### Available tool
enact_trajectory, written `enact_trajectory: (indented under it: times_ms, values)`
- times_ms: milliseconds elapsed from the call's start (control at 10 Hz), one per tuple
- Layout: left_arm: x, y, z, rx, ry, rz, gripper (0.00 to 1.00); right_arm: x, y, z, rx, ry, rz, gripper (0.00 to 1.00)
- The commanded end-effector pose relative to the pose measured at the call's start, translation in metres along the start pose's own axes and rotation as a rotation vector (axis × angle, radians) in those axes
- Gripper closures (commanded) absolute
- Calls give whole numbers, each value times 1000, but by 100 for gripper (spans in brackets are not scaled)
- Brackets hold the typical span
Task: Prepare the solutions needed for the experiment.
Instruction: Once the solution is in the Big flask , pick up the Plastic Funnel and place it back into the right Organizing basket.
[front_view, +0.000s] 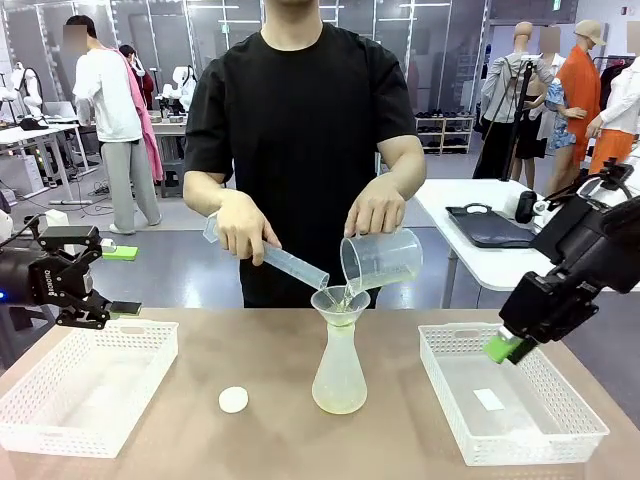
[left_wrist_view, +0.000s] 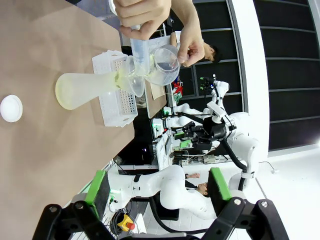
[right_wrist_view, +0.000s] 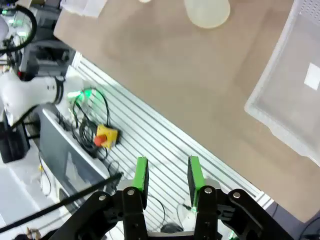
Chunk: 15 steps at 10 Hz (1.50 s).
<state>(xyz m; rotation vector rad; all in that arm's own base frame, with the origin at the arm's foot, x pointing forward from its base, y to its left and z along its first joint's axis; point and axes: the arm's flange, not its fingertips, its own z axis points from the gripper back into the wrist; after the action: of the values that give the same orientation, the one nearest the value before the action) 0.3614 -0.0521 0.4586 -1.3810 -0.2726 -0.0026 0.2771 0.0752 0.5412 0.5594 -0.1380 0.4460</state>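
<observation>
Nearest the camera, the left gripper (front_view: 122, 281) is hanging by the table's left edge, above the left basket's far rim. Its black fingers with green pads are standing wide apart and gripping nothing. The right gripper (right_wrist_view: 167, 175) is hovering at the table's right side, its pads parted by a narrow gap with nothing between them.

The matte brown tabletop (front_view: 200, 445) is lying bare along its near edge. A white plastic lattice basket (front_view: 70, 435) is sitting on the left and a matching white lattice basket (front_view: 530, 450) on the right, the latter holding a small white slip (front_view: 488, 399).

Between them a small white round cap (front_view: 233, 400) is lying flat, just beside a frosted-white conical flask (front_view: 339, 365) that is standing upright with a clear funnel (front_view: 340, 300) seated in its neck. The pale yellow solution (front_view: 339, 403) is forming a shallow layer in the flask's base.

Across the table a person in a black T-shirt (front_view: 300, 120) is standing. One hand (front_view: 245, 225) is tipping a clear graduated cylinder (front_view: 290, 264) into the funnel, and the other hand (front_view: 375, 208) is tilting a clear plastic beaker (front_view: 385, 258) over it.

Beyond, grey flooring is stretching back to dark glass partitions. A white side table (front_view: 450, 200) is carrying a black tray (front_view: 490, 228) on the right, and another person in a white top (front_view: 105, 95) is standing far left
</observation>
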Motion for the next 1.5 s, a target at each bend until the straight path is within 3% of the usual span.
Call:
enact_trajectory:
  times_ms: [0, 500, 700, 1100, 1400]
  values:
    - [-3, -1, -1, -21, -3, 5, 0, 2, -2, 2, -6, 51, 24, 58]
    - [-3, -1, -1, -21, -3, 5, 0, 0, 1, -3, 3, 34, 4, 58]
    - [-3, -1, -1, -21, -3, 5, 0, -1, -7, -14, 208, -76, -187, 58]
    - [-3, -1, -1, -21, -3, 5, 0, -13, -24, -38, 566, -284, -391, 58]
    - [-3, -1, -1, -21, -3, 5, 0, -15, -24, -55, 671, -278, -459, 58]
